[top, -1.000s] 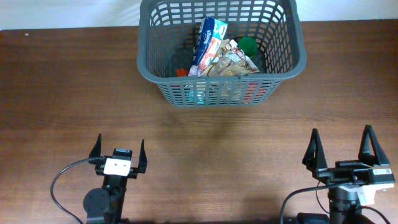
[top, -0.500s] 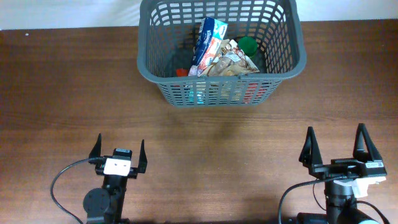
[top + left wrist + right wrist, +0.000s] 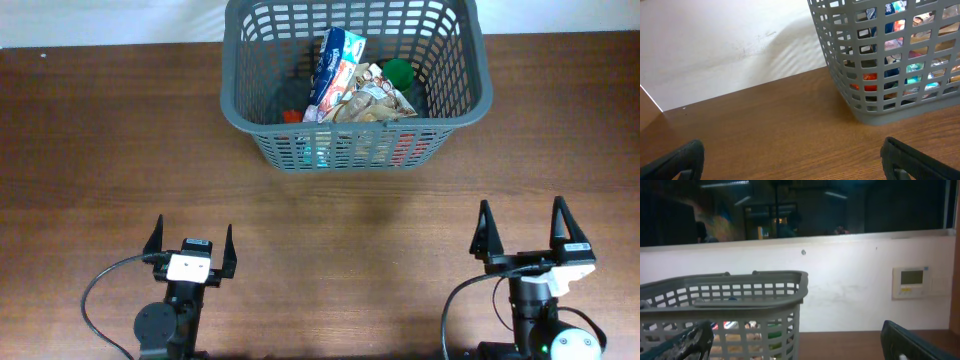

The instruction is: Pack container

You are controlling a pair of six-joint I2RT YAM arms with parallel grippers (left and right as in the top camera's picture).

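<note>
The grey lattice basket (image 3: 250, 115) stands at the back middle of the table. It holds several packets, among them a blue and white pack (image 3: 336, 62), a tan snack bag (image 3: 372, 98) and something green (image 3: 399, 70). The basket also shows in the left wrist view (image 3: 875, 112) and the right wrist view (image 3: 785, 287). My left gripper (image 3: 190, 243) is open and empty near the front left. My right gripper (image 3: 522, 227) is open and empty near the front right. Both are far from the basket.
The brown wooden table (image 3: 100, 150) stretches between the grippers and the basket. A white wall (image 3: 850, 290) runs behind the table, with a small wall panel (image 3: 911, 281) on it.
My right gripper has moved left and a little farther back, and has turned slightly. The left arm and the basket have not moved.
</note>
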